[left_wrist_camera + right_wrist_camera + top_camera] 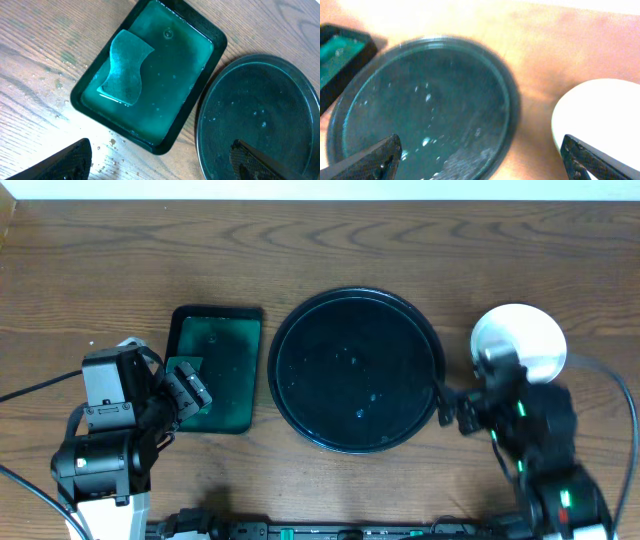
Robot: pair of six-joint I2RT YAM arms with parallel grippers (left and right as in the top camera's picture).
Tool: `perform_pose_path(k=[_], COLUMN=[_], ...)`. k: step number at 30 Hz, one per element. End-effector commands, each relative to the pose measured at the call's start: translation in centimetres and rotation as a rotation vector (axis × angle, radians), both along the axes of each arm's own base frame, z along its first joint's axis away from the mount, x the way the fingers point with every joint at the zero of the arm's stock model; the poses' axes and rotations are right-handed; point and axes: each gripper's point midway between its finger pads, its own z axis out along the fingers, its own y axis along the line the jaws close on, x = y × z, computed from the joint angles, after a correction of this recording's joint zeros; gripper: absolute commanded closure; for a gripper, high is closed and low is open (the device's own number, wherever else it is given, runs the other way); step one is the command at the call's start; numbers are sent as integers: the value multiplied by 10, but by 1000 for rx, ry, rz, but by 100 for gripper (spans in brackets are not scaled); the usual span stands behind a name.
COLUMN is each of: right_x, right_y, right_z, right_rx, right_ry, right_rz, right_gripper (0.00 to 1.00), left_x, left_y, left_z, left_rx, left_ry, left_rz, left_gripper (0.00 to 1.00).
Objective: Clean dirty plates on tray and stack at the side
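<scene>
Your overhead camera looked straight down; both wrist cameras sat close, tilted downward, sharing the tray (pixel 355 370).

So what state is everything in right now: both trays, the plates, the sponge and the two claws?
black tray: empty of plates, wet with droplets.
plates: off the black tray, on the table to its right, white; how many cannot be told.
green tray: holds the sponge.
sponge: lying in the green tray, not held.
left gripper: open, empty.
right gripper: open, empty.
</scene>
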Motion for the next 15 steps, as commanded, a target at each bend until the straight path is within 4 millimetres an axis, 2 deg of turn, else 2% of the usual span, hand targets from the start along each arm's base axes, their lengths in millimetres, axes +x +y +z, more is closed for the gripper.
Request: perform_pose_path(k=[1, 9, 15], right_x=[-13, -36, -26], right_y=[-20, -27, -24], right_z=[-7, -18, -40], right_rx=[-67, -27, -10], right_ry=[-118, -311, -351], right_rz=[-56, -80, -76], right_gripper=[1, 1, 1], left_x=[-1, -1, -1], left_y=[2, 2, 2], left_z=[-2, -2, -2], left_rx=[-1, -1, -1], left_ry=[6, 6, 6], left_rz=[16, 16, 16], left_gripper=[12, 12, 12])
